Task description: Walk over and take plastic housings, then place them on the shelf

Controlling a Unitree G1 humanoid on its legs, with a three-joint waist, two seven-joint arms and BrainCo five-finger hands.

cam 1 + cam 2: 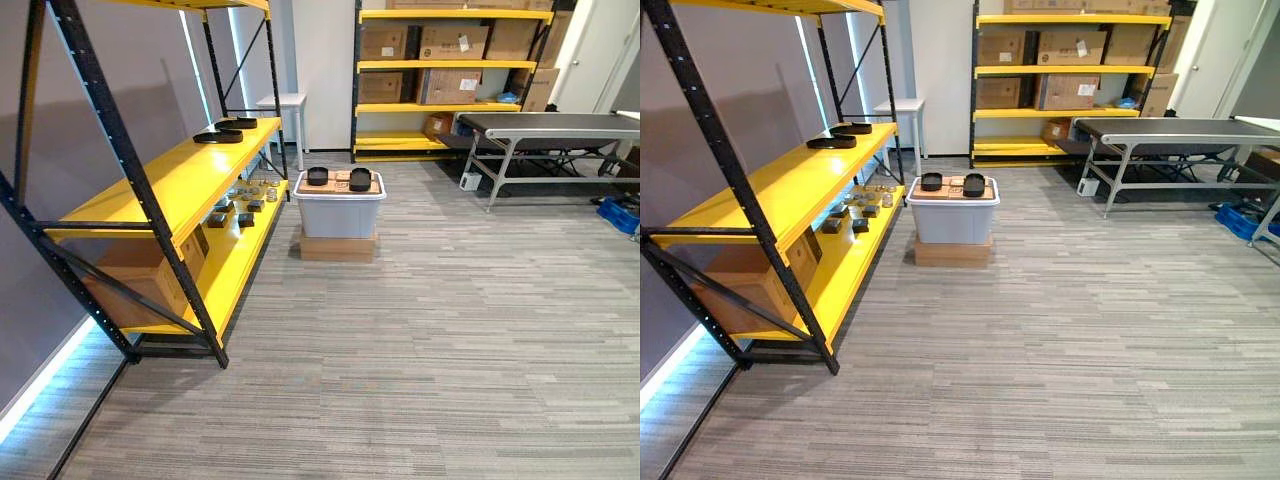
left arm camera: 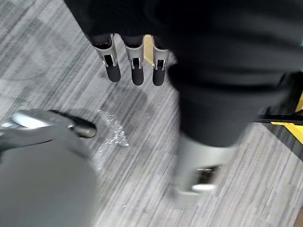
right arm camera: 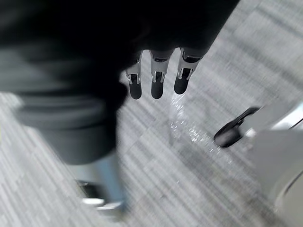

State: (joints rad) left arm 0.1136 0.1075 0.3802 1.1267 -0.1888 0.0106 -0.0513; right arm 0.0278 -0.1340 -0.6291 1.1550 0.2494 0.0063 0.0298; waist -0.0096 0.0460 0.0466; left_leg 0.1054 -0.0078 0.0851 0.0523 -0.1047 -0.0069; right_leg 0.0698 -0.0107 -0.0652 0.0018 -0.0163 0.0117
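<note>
Plastic housings [image 1: 360, 179], two black pieces, sit on cardboard at the top of the grey bin [image 1: 339, 215] far ahead, just right of the yellow shelf [image 1: 170, 180]. Left hand [image 2: 137, 71] and right hand [image 3: 156, 82] hang empty, fingers [image 3: 135, 87] straight. Approach step: the next move calls for walking up to the bin.

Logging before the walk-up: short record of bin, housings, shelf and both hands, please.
bin: grey, lidless, on a cardboard box, near the far end of the shelf
housings: two, black, on the cardboard at the top of the bin
shelf: yellow, left; two flat black parts on its middle level
left hand: open, empty
right hand: open, empty
</note>
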